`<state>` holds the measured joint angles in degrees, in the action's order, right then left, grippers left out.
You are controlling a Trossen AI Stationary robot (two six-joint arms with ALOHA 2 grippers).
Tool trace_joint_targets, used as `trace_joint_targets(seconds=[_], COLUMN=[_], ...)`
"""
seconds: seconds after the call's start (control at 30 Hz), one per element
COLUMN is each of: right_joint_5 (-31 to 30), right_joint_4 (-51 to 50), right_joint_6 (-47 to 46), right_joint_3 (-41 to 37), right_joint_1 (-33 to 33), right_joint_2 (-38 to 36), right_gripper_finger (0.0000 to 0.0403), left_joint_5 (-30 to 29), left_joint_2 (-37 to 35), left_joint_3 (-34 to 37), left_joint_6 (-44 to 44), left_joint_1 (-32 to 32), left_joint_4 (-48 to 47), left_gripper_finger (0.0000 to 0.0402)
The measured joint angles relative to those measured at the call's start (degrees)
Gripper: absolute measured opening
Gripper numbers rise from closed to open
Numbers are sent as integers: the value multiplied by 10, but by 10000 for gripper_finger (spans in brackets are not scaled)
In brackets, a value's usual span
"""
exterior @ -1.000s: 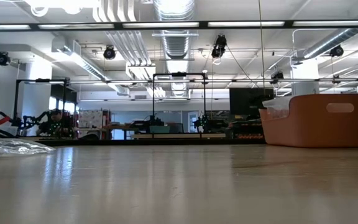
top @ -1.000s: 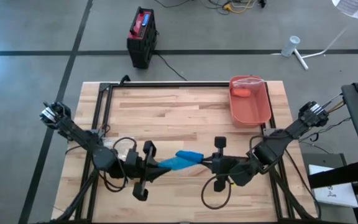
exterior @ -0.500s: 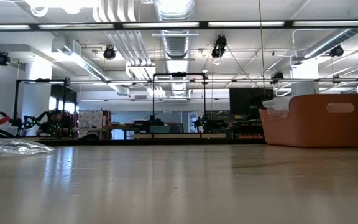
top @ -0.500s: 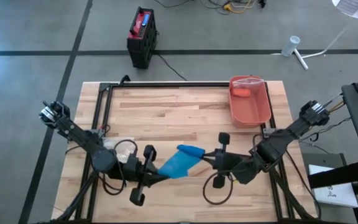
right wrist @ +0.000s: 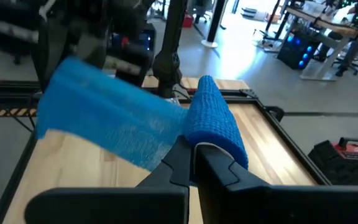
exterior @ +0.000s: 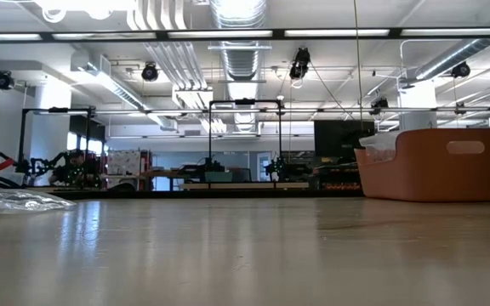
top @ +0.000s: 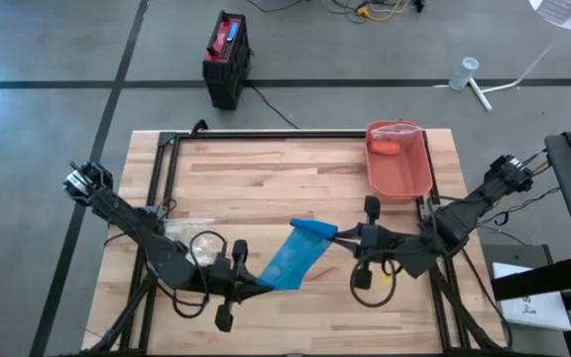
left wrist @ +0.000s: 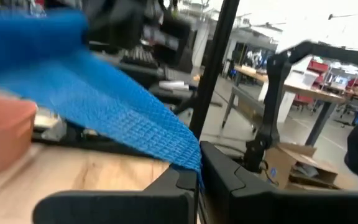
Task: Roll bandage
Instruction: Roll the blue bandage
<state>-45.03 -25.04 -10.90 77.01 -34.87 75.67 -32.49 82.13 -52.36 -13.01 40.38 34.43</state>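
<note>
The blue bandage (top: 298, 256) has been drawn out since a second ago: then it was a short bunched strip between the two claws, now it hangs as a wide flat band, and the right gripper (top: 340, 234) has pulled away upward while the left gripper (top: 260, 285) has slid toward the near edge.

The wooden table (top: 266, 178) is bare across its far half except for the orange bin, from the black frame rail at twelve o'clock down to the arms. The orange bin (top: 399, 161) sits in the far right corner, at about one o'clock from the bandage, well apart from it. A crumpled clear plastic bag (top: 188, 230) lies near the left arm, at nine o'clock from the bandage. Close to the near edge there is only a thin margin of wood beyond the left claw.

The band slants between the claws. Its rolled end is at the one o'clock tip, clenched in the right claw; in the right wrist view the roll (right wrist: 215, 122) sits just above the closed fingers (right wrist: 185, 158). Its loose corner at seven o'clock is pinched tight in the left claw, whose fingers (left wrist: 219, 171) meet on the fabric's (left wrist: 114, 106) edge.
</note>
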Motion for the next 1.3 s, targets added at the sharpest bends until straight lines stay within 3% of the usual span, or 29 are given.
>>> trace_joint_targets(seconds=[0.33, 0.77, 1.0, 1.3], right_joint_5=[1, 3, 65, 148], right_joint_4=[39, 13, 13, 23], right_joint_6=[45, 65, 53, 29], right_joint_3=[0, -17, -21, -21], right_joint_1=[0, 0, -1, -1], right_joint_2=[-10, 26, 45, 91], right_gripper_finger=[2, 2, 3, 3], left_joint_5=[0, -2, -53, -54], left_joint_2=[57, 45, 11, -4], left_joint_3=[0, 0, 0, 0], left_joint_6=[-46, 4, 44, 43], left_joint_1=[-2, -4, -13, -58], left_joint_4=[20, 149, 170, 134], left_gripper_finger=[0, 0, 0, 0])
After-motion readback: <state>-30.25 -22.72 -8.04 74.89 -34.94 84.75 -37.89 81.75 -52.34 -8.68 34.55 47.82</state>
